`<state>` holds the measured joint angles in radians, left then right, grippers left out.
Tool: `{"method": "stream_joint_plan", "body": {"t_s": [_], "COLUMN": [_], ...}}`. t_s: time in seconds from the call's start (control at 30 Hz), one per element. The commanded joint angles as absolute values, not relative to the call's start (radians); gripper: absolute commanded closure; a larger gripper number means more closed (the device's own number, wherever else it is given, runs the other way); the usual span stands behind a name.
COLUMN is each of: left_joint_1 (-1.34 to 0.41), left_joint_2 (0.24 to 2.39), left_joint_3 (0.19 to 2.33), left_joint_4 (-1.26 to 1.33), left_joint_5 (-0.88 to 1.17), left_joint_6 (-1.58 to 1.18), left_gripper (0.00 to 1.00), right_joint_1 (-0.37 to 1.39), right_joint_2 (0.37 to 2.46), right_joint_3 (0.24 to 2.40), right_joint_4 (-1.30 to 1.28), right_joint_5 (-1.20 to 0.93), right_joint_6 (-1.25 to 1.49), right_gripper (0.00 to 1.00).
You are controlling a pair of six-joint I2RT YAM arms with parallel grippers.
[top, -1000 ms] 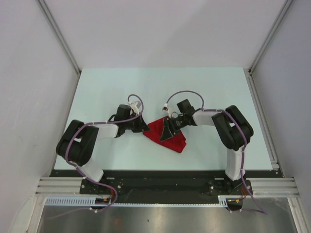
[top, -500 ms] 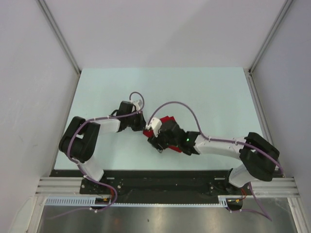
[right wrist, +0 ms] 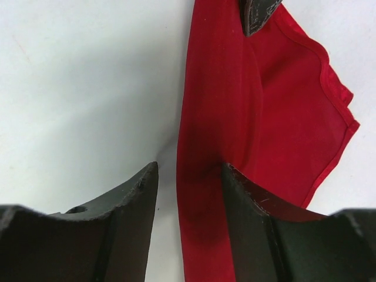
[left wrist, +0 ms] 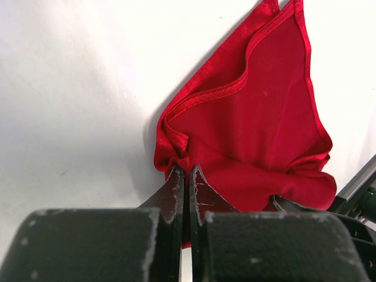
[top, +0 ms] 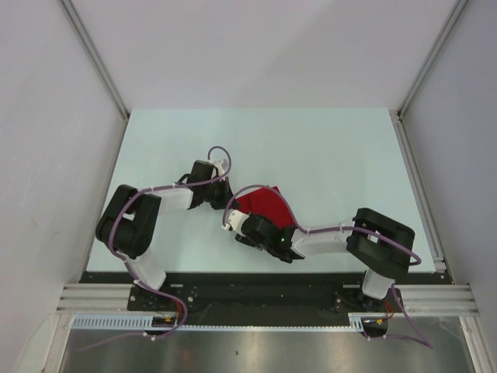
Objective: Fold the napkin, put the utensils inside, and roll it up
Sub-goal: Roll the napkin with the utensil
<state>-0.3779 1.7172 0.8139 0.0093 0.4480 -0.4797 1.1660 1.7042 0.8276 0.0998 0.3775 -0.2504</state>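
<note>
The red napkin (top: 264, 203) lies bunched and partly folded on the pale table, between the two grippers. My left gripper (top: 231, 203) is at its left corner; in the left wrist view it (left wrist: 183, 171) is shut on a gathered corner of the napkin (left wrist: 258, 117). My right gripper (top: 241, 221) reaches in from the near side. In the right wrist view it (right wrist: 189, 167) is open, and its jaws straddle the napkin's folded left edge (right wrist: 223, 117). The left fingertip (right wrist: 257, 13) shows at the top of that view.
The pale green table (top: 326, 148) is walled by white panels at the back and both sides. The right arm's forearm (top: 326, 239) lies low along the near edge, and the black base rail (top: 256, 284) runs just in front.
The right arm has turned its wrist at the napkin's near side, and its gripper now sits at the near-left edge. The napkin is more covered and reshaped. The left gripper has barely moved.
</note>
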Motion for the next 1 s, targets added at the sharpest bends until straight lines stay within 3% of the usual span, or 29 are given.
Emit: {"method": "stream_joint_plan", "body": {"t_s": [0.0, 0.33, 0.6, 0.7, 0.73, 0.8, 0.83, 0.87, 0.93, 0.97], "left_joint_1": [-0.382, -0.382, -0.382, -0.382, -0.38, -0.376, -0.367, -0.361, -0.338, -0.331], "left_joint_2": [1.743, 1.735, 1.735, 1.729, 1.724, 1.7, 1.691, 1.665, 1.64, 1.623], "left_joint_3": [0.831, 0.836, 0.841, 0.854, 0.859, 0.87, 0.871, 0.873, 0.87, 0.861], "left_joint_4": [-0.035, -0.029, -0.008, -0.006, -0.006, -0.002, -0.005, -0.005, -0.005, -0.005], "left_joint_5": [0.428, 0.442, 0.472, 0.474, 0.469, 0.451, 0.443, 0.437, 0.404, 0.385], "left_joint_6": [-0.466, -0.46, -0.465, -0.472, -0.477, -0.486, -0.491, -0.497, -0.512, -0.517], "left_gripper": [1.0, 1.0, 1.0, 0.9, 0.79, 0.66, 0.5, 0.42, 0.28, 0.26], "right_joint_1": [1.16, 1.062, 0.967, 0.925, 0.898, 0.874, 0.856, 0.85, 0.83, 0.821], "right_joint_2": [1.735, 1.726, 1.749, 1.772, 1.779, 1.801, 1.807, 1.813, 1.833, 1.841], "right_joint_3": [0.854, 0.833, 0.839, 0.853, 0.857, 0.867, 0.87, 0.879, 0.885, 0.891], "right_joint_4": [0.137, 0.144, 0.106, 0.068, 0.052, 0.025, 0.015, 0.008, 0.005, -0.024], "right_joint_5": [0.454, 0.325, 0.089, -0.038, -0.085, -0.129, -0.168, -0.188, -0.245, -0.264], "right_joint_6": [-0.279, -0.241, -0.201, -0.17, -0.164, -0.144, -0.138, -0.124, -0.109, -0.1], "right_gripper": [0.49, 0.51, 0.57, 0.63, 0.65, 0.7, 0.71, 0.73, 0.74, 0.74]}}
